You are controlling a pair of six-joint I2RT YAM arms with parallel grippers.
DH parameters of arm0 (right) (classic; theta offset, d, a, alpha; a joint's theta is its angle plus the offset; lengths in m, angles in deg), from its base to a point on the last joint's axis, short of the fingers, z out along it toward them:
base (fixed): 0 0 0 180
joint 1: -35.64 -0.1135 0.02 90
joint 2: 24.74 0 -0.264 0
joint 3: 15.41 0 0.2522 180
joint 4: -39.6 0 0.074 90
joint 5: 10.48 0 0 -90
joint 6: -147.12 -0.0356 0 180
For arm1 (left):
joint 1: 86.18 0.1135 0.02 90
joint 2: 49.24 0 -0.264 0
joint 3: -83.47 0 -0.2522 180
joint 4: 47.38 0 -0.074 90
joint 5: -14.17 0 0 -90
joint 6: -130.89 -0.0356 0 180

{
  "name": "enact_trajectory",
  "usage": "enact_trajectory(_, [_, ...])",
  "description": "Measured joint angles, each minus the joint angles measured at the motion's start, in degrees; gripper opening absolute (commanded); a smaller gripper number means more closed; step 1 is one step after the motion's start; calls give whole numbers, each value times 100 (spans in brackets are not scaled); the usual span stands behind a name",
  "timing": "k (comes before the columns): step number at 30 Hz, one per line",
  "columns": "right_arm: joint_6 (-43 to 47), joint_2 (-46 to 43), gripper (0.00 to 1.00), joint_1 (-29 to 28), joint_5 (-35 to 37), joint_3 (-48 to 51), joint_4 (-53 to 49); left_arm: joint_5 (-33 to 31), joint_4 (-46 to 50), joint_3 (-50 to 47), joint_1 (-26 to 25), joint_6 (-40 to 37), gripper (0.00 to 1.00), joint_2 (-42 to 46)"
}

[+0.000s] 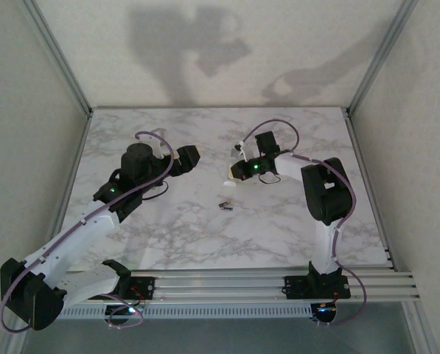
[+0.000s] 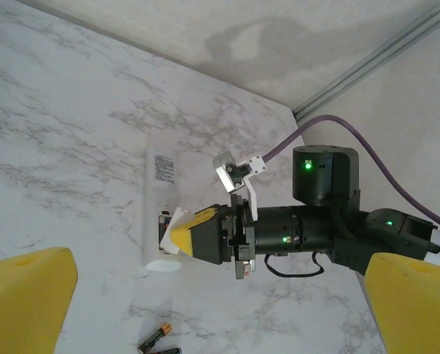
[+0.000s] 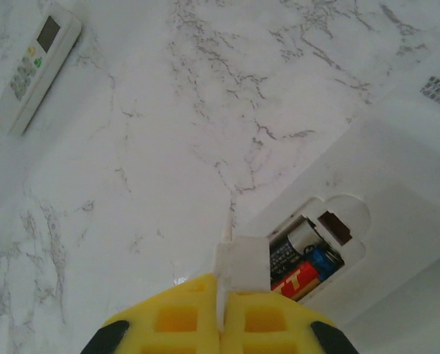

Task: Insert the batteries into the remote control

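Note:
A white remote control (image 2: 158,193) lies face down on the marble, its battery compartment (image 3: 317,247) open. Inside it sit a dark cell and a red-and-blue cell (image 3: 306,274). My right gripper (image 3: 221,293) hovers just over that end, its yellow pads shut on a thin white battery cover (image 3: 243,262). The same gripper (image 2: 181,236) and cover (image 2: 172,221) appear in the left wrist view. Two dark batteries (image 2: 156,339) with copper bands lie loose on the table (image 1: 225,206), nearer the arms. My left gripper (image 2: 220,310) stands wide open above the table, its jaws holding nothing, left of the remote (image 1: 189,157).
A second white remote (image 3: 35,68) with a small screen and buttons lies face up some way off. Metal frame posts and pale walls close in the marble table (image 1: 293,228) at the back and sides. Bare marble lies around the loose batteries.

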Motion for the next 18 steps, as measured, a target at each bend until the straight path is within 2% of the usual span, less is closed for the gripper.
enact_trajectory(8, [-28, 107, 0, 24, -173, -72, 37, 2, -79, -37, 0, 0, 99, -4])
enact_trajectory(18, [-22, 107, 8, 26, -212, -66, 31, 13, -146, -37, 0, 4, 100, -4])
